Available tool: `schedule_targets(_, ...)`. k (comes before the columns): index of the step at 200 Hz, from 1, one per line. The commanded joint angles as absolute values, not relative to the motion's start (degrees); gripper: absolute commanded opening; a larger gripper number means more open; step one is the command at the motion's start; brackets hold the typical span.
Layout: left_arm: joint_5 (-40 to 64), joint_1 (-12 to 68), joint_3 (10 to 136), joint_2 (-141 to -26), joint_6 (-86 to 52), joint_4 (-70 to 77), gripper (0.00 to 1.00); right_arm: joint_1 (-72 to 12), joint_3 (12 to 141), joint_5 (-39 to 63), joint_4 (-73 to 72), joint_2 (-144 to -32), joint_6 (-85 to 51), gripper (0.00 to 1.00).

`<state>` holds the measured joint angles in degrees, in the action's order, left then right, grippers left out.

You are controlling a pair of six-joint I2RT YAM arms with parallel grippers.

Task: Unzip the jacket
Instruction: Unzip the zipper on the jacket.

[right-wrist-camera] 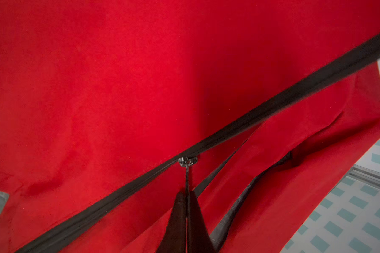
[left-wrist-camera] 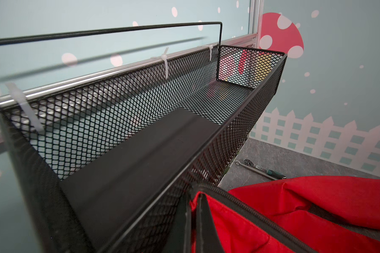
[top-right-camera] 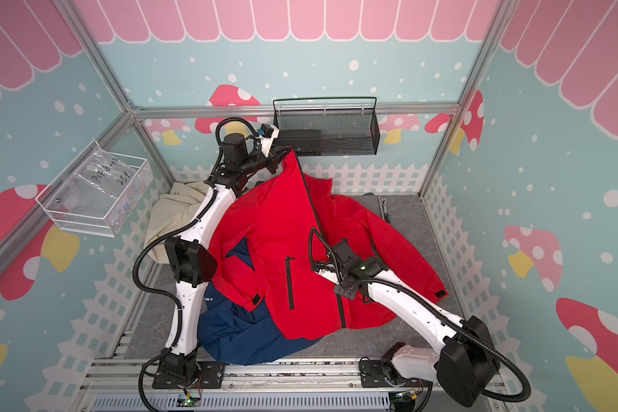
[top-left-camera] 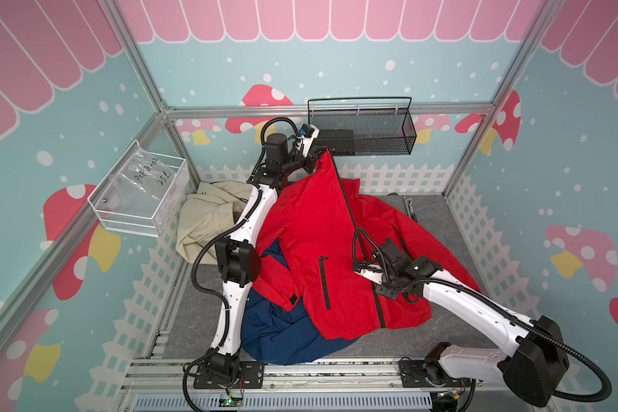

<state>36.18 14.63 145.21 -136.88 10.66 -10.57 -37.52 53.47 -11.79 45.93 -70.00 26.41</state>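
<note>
The red jacket (top-left-camera: 318, 221) (top-right-camera: 275, 221) lies spread on the grey table, with a black zipper down its front. My left gripper (top-left-camera: 316, 157) (left-wrist-camera: 194, 195) is shut on the jacket's collar edge beside the zipper top and holds it up next to the black basket. Halfway down the zipper, my right gripper (top-left-camera: 366, 255) (right-wrist-camera: 187, 193) is shut on the pull tab (right-wrist-camera: 187, 177) of the slider (right-wrist-camera: 187, 161). From collar to slider the two zipper halves stand apart. Below the slider they are joined.
A black mesh basket (top-left-camera: 361, 132) (left-wrist-camera: 140, 122) holding a black box hangs on the back wall, right by my left gripper. A white wire basket (top-left-camera: 140, 199) hangs on the left wall. A beige garment (top-left-camera: 207, 217) and a navy garment (top-left-camera: 286, 328) lie beside and under the jacket. A ratchet wrench (top-left-camera: 409, 207) lies back right.
</note>
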Motion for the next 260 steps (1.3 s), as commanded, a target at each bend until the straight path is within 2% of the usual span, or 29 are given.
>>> schedule_targets(1, 21.47, 8.32, 143.70, -136.60, 8.89, -3.34, 0.00, -38.87, 51.60, -10.73, 52.66, -66.83, 29.76, 0.00)
schedule_targets(160, 18.20, 3.04, 144.05, -137.11, 7.78, -2.84, 0.00, -41.75, 46.47, -12.80, 59.32, -60.41, 38.30, 0.00)
schedule_targets(205, 18.63, 2.20, 145.67, -137.65, 7.88, -3.47, 0.00, -41.74, 46.89, -9.40, 60.18, -58.27, 39.60, 0.00)
schedule_targets(260, 18.77, 2.15, 145.73, -138.06, 7.91, -3.66, 0.00, -41.79, 46.69, -9.91, 62.44, -56.75, 39.96, 0.00)
